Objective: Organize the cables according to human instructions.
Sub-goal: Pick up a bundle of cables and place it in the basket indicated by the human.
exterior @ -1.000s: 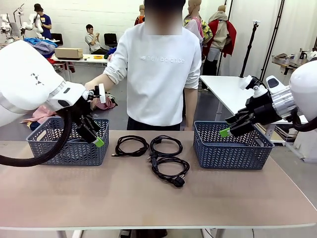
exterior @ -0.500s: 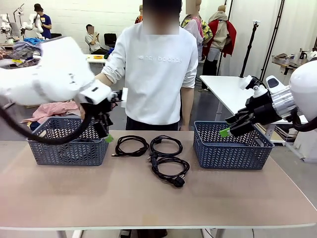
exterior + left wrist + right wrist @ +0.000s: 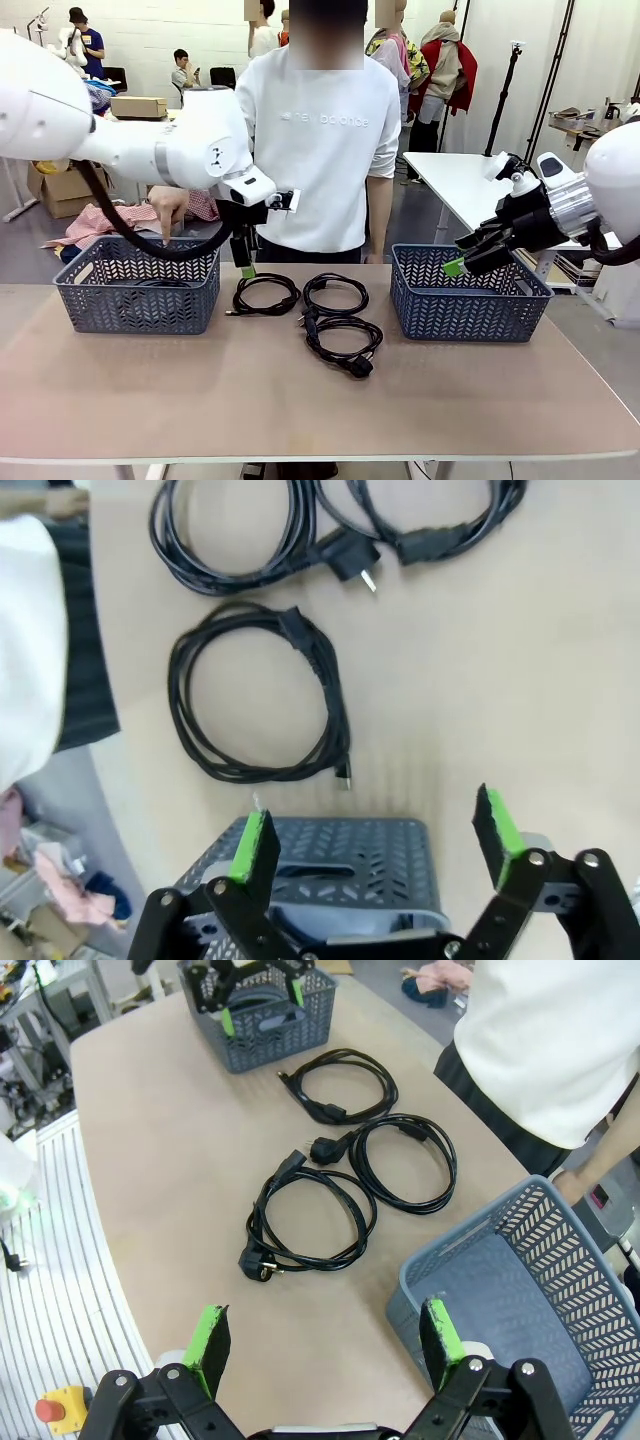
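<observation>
Cables (image 3: 310, 318) lay coiled on the table (image 3: 300, 410) beside the left basket (image 3: 130, 310). The left gripper (image 3: 246, 262), jaws wide, hung over the nearest coil (image 3: 330, 710) (a hand (image 3: 165, 208) pointed into that basket); a good grasp would straddle every strand. The right gripper (image 3: 325, 1345) gaped empty too.

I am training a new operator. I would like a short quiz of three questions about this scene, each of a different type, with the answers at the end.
1. How many cables lie on the table, outside any basket?
2. True or false: the jaws of the left arm are shut on a cable.
3. What does the person's hand point at?
A) the left basket
B) the cables on the table
C) the left arm

Key:
1. Three.
2. False. They stand open above the table and hold nothing.
3. A.
</observation>
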Tool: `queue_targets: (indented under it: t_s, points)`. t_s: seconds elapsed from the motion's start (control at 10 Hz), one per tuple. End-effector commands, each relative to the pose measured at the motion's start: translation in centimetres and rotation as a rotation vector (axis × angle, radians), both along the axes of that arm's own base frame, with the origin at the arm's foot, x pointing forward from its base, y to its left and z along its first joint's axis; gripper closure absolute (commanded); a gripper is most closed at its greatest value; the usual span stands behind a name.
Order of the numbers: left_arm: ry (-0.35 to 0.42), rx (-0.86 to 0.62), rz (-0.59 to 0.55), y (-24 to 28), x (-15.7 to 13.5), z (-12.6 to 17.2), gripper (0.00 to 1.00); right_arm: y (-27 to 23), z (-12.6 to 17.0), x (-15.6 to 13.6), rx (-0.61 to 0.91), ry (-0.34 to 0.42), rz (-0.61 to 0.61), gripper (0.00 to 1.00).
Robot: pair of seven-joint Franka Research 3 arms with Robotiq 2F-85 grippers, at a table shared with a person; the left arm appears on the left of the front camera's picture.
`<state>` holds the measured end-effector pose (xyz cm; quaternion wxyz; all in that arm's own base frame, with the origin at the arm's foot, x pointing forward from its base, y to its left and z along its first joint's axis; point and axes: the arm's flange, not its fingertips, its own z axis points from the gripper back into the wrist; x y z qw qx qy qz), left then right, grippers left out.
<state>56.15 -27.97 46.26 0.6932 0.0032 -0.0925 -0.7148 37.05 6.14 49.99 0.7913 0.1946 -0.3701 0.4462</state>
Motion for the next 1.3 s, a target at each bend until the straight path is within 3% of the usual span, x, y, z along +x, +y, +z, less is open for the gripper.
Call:
queue_targets:
  t_s: [0.0, 0.2, 0.3, 0.8, 1.2]
  points:
    - [0.029, 0.042, 0.033, -1.0, 1.7, 0.1, 0.00, -0.1, -0.1, 0.4, 0.023, -0.014, 0.024, 0.00]
    - [0.059, 0.028, 0.037, -0.5, 1.2, -0.2, 0.00, -0.1, -0.1, 0.4, 0.023, -0.014, 0.024, 0.00]
    - [0.030, 0.025, 0.022, -0.6, 1.6, -0.8, 0.00, -0.1, -0.1, 0.4, 0.023, -0.014, 0.024, 0.00]
    - [0.044, 0.019, 0.021, -0.9, 1.6, -0.9, 0.00, -0.1, -0.1, 0.4, 0.023, -0.014, 0.024, 0.00]
    - [0.049, 0.065, 0.009, -1.6, 3.5, -4.9, 0.00, -0.1, -0.1, 0.4, 0.023, -0.014, 0.024, 0.00]
